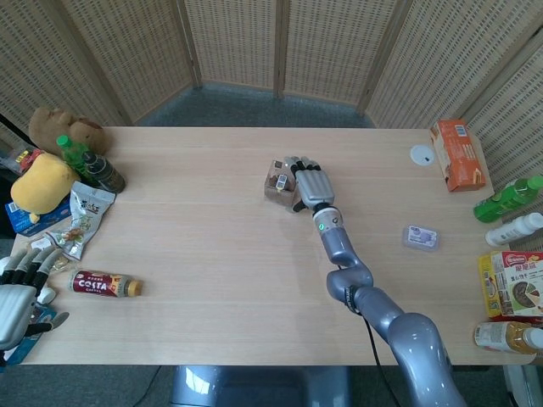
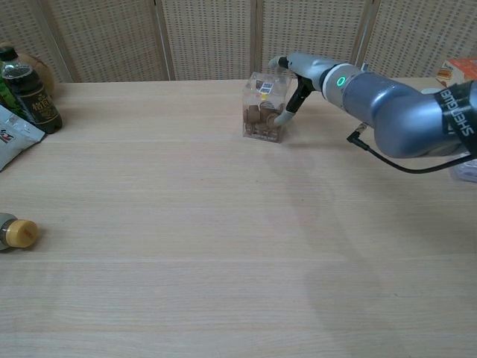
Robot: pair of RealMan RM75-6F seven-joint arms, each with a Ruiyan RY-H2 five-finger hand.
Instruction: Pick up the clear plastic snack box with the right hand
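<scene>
At the table's (image 1: 212, 280) far left edge, near the front corner, the left hand (image 1: 15, 292) hovers palm down with its fingers spread and nothing in them. Just beside it along that edge lie a Costa Coffee bottle (image 1: 105, 284) on its side, a silver snack pouch (image 1: 81, 219), a yellow plush toy (image 1: 41, 183), a dark drink bottle (image 1: 102, 173) and a green bottle (image 1: 72, 153).

From there a wide stretch of bare wood runs to the middle of the table, and the whole front half is open too.

The clear plastic snack box (image 2: 265, 107) stands upright near the centre, toward the back edge, with brown round snacks piled in its lower half. The right hand (image 1: 309, 182) is against the box's right side. In the chest view its thumb reaches down to the box's lower right corner while the other fingers (image 2: 279, 62) extend over the top rear edge. Whether they actually press the box I cannot tell. The box rests on the table. The right forearm (image 2: 387, 108) stretches in from the front right, low above the wood.

Further right lie a small clear packet (image 1: 421, 237), a white lid (image 1: 422, 154) and an orange carton (image 1: 456, 153). Green and white bottles (image 1: 507, 199) and a snack packet (image 1: 516, 284) crowd the right edge.
</scene>
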